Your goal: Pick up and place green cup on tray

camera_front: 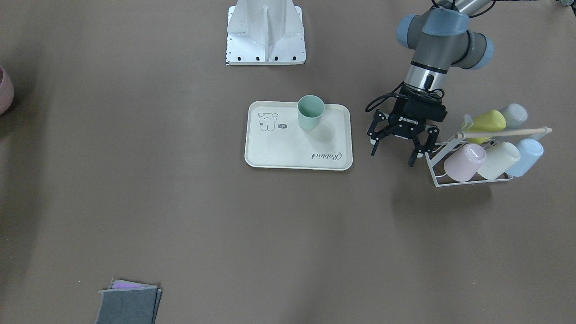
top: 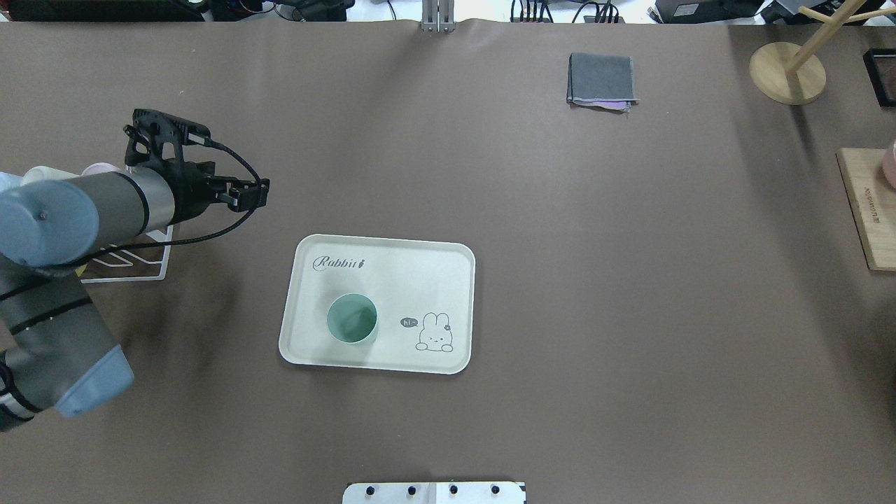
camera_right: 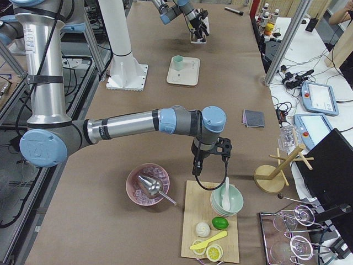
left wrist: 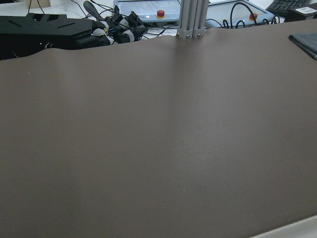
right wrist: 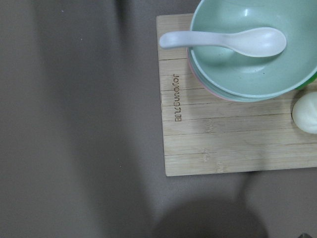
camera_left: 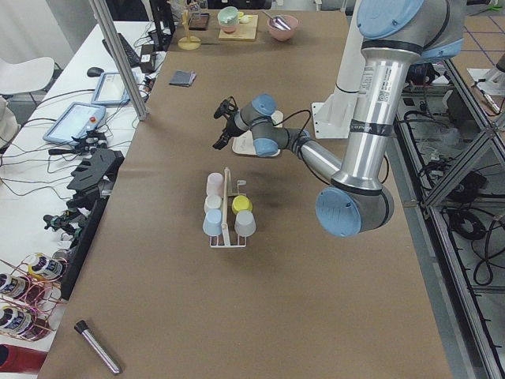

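The green cup (camera_front: 310,112) stands upright on the cream tray (camera_front: 292,150), at the corner nearest the robot's left side; from overhead the green cup (top: 352,318) shows its open mouth inside the tray (top: 413,276). My left gripper (camera_front: 392,157) hangs open and empty between the tray and the cup rack, apart from the cup. My right gripper (camera_right: 205,160) shows only in the exterior right view, above the wooden board at the far table end; it is open.
A white wire rack (camera_front: 468,181) holds several pastel cups beside the left gripper. A folded grey cloth (top: 602,78) lies far off. A wooden board (right wrist: 223,144) carries stacked bowls with a spoon. A pink bowl (camera_right: 148,185) and a wooden stand (top: 787,73) sit nearby.
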Controlling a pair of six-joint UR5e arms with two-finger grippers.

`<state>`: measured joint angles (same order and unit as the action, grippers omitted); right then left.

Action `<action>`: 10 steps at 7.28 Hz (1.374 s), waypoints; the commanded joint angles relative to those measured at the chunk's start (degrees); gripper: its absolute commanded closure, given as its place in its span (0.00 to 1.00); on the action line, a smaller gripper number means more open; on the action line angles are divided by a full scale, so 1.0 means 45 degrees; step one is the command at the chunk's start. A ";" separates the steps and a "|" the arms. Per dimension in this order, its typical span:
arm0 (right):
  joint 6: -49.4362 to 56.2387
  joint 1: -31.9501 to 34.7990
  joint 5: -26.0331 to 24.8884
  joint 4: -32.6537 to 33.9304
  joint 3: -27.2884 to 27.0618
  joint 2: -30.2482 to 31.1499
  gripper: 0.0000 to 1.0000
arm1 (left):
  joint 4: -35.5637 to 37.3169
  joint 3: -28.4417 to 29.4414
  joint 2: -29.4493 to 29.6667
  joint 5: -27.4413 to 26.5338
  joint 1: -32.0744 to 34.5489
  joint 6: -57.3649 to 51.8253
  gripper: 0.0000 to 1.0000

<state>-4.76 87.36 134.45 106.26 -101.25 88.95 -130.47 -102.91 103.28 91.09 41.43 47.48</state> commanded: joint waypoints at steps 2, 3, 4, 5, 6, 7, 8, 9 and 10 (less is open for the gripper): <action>0.0002 0.0000 0.0005 0.0000 0.0000 0.0000 0.00 | 0.2498 0.1692 0.1693 0.4253 0.3574 -0.1776 0.02; -0.0017 0.0000 0.0005 0.0000 0.0000 0.0000 0.00 | 0.3612 0.1986 0.2007 0.5216 0.4631 -0.2652 0.02; -0.0017 0.0000 0.0005 0.0000 0.0000 0.0000 0.00 | 0.4919 0.2047 0.2011 0.6212 0.5511 -0.3357 0.02; -0.0017 0.0000 0.0005 0.0000 0.0000 -0.0020 0.00 | 0.6285 0.2106 0.2011 0.7576 0.6506 -0.4060 0.02; -0.0017 0.0000 0.0005 0.0000 0.0020 -0.0020 0.00 | 0.7556 0.2029 0.2011 0.8730 0.7309 -0.4841 0.02; -0.0017 0.0000 0.0005 -0.0019 0.0097 -0.0001 0.00 | 0.9328 0.1699 0.1991 0.9515 0.7917 -0.5680 0.02; -0.0036 0.0000 0.0005 -0.0019 0.0098 -0.0020 0.00 | 1.1125 0.1193 0.1894 0.9562 0.8232 -0.7022 0.02; -0.0037 0.0000 0.0005 -0.0019 0.0117 -0.0020 0.00 | 1.2496 0.1169 0.1855 0.9523 0.8893 -0.8525 0.02; -0.0095 0.0000 0.0005 -0.0039 0.0117 -0.0020 0.00 | 1.3999 0.1246 0.1796 0.9542 0.9383 -0.9584 0.02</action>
<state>-4.97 87.36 134.47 106.16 -100.78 88.87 -75.95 -97.19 111.67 133.76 80.68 11.06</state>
